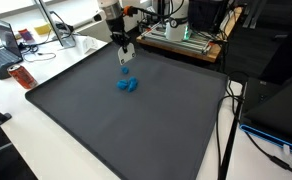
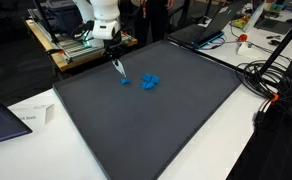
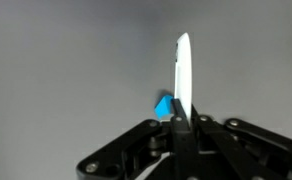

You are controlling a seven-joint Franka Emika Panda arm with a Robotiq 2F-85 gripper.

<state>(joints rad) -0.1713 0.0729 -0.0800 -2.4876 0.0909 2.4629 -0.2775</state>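
Observation:
My gripper [image 3: 182, 118] is shut on a thin white flat plate [image 3: 183, 70] that points away from the jaws toward the mat. In an exterior view the gripper [image 2: 112, 45] hangs over the far part of the dark grey mat [image 2: 166, 125], and the plate [image 2: 117, 67] slants down to a small blue piece [image 2: 125, 81]. A larger blue clump [image 2: 150, 80] lies just beside it. In the wrist view the small blue piece [image 3: 165, 105] peeks out beside the plate's base. The gripper [image 1: 125, 52] and the blue clump [image 1: 127, 85] also show in the other exterior view.
The mat covers most of a white table [image 1: 26, 140]. A laptop [image 1: 1, 45] and clutter sit at one side. A green-lit device on a wooden bench [image 1: 181, 35] stands behind the arm. Cables [image 2: 271, 85] trail off the table's side.

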